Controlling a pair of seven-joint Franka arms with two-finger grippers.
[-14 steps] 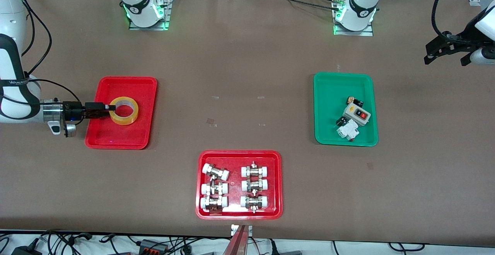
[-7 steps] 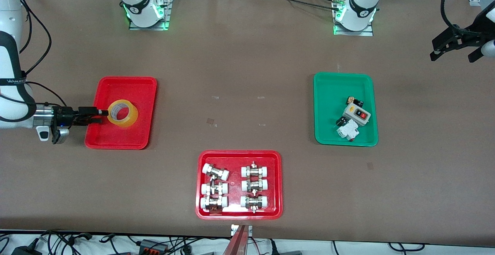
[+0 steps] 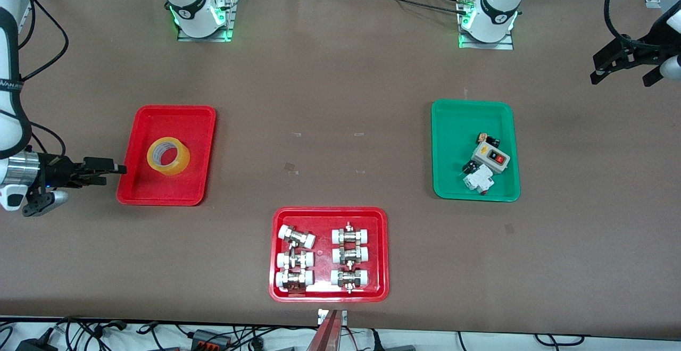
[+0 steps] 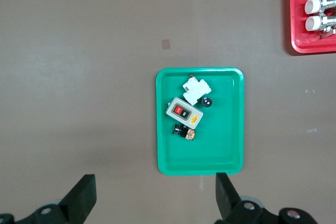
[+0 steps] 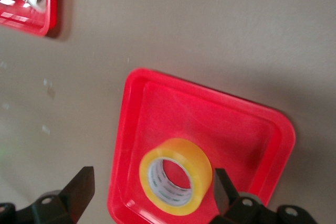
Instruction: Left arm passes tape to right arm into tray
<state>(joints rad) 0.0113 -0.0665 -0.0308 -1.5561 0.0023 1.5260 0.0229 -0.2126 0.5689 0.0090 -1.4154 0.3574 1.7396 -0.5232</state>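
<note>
The tape [image 3: 168, 155], a yellow roll with a white core, lies flat in the plain red tray [image 3: 159, 191] toward the right arm's end of the table. My right gripper [image 3: 109, 173] is open and empty, just outside the tray's rim, its fingers pointing at the roll. In the right wrist view the tape [image 5: 176, 176] sits in the tray [image 5: 226, 114] between my spread right gripper [image 5: 151, 192] fingers but farther off. My left gripper [image 3: 621, 77] is open and empty, held high over the left arm's end of the table. In the left wrist view my left gripper [image 4: 155, 198] shows bare table between its fingers.
A wider red tray [image 3: 329, 210] with several white-capped metal fittings sits near the front camera, mid-table. A green tray [image 3: 452, 143] holding a switch box and small electrical parts lies toward the left arm's end, also seen as the green tray [image 4: 226, 145] below the left wrist.
My right gripper has drawn back from the tape, out over the tray's rim toward the right arm's end. The tape stays in the tray. The left gripper has shifted slightly and holds still.
</note>
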